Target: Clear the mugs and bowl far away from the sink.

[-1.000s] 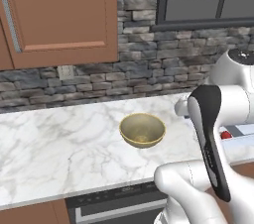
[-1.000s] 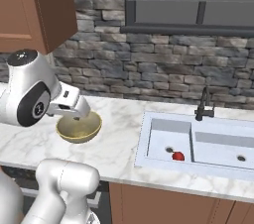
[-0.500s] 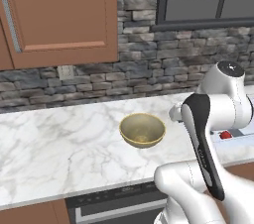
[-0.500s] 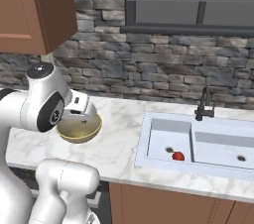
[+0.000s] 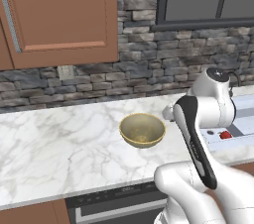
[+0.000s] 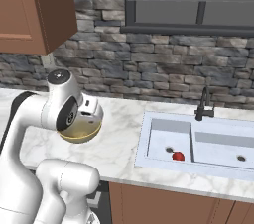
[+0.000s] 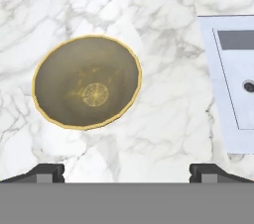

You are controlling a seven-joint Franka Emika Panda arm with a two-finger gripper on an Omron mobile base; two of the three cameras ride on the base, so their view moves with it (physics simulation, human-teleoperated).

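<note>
While the white arm bends over the marble counter (image 5: 59, 148), its gripper (image 7: 126, 171) looks forward and down at the stone, and the hand view shows the two dark fingertips (image 7: 47, 172) set wide apart with nothing between them. The bowl (image 5: 142, 130) sits upright on the counter, tan-olive with a brighter yellow rim and a lighter patterned inside, and nothing can be seen in it. In the hand view the bowl (image 7: 87, 82) lies above and left of the midpoint between the fingertips, apart from both. The sink (image 6: 198, 141) is set into the counter to the right of the bowl with a stretch of bare marble between them; its near corner shows at the right edge of the hand view (image 7: 228, 79). A dark slim faucet (image 6: 204, 104) stands at the back of the sink, and a small red object (image 6: 177, 156) lies in the left basin. In the right base view the arm's wrist covers part of the bowl (image 6: 82, 131). Behind the counter runs a stone wall (image 5: 149, 64), with a brown cabinet (image 5: 59, 15) above the left side and a dark-framed window (image 6: 193, 0) above the sink.
</note>
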